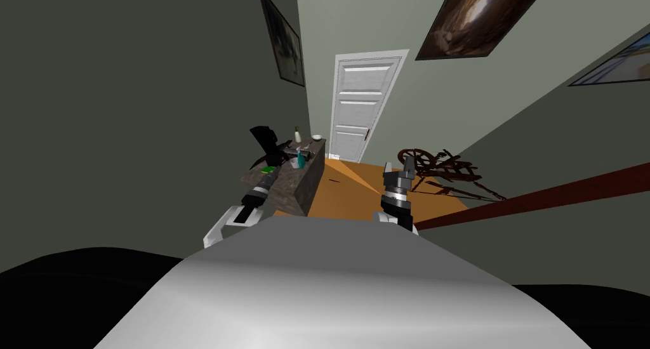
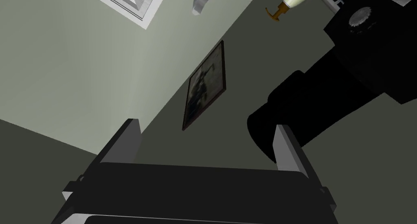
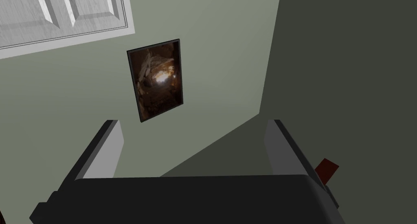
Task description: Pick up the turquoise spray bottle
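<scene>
Grey blades of the left pincer [image 2: 207, 146] stand wide apart with nothing between them. The robot's left hand hovers over the near end of a dark, stone-like surface [image 1: 298, 190]. Just past one blade looms a bulky black object [image 2: 350, 79] (what it is cannot be told), and a small green item [image 1: 268, 169] lies near the hand.

Farther along, about the middle of the surface, is the turquoise spray bottle [image 1: 294, 162]. It seems to stand upright, with a pale grey head over a turquoise body. In the left wrist view its head sits well off the line between the blades, so the pincer is not yet aimed at it. Beyond it come a cream bottle [image 1: 297, 135] with a brown pump and, at the far end, a white bowl [image 1: 316, 137]. The right pincer [image 1: 408, 167] is raised over the orange floor, well apart from the surface, its blades likewise parted and empty.

As for handling, the spray bottle is probably light, stiff plastic, smooth enough to slip between thin blades. It looks tall for its base, so a nudge would likely tip it. The safest hold seems to be across the body just under the head, where the shoulder would catch a sliding grip. The blades should come in level on either side, clear of the trigger and of the things standing near it.
</scene>
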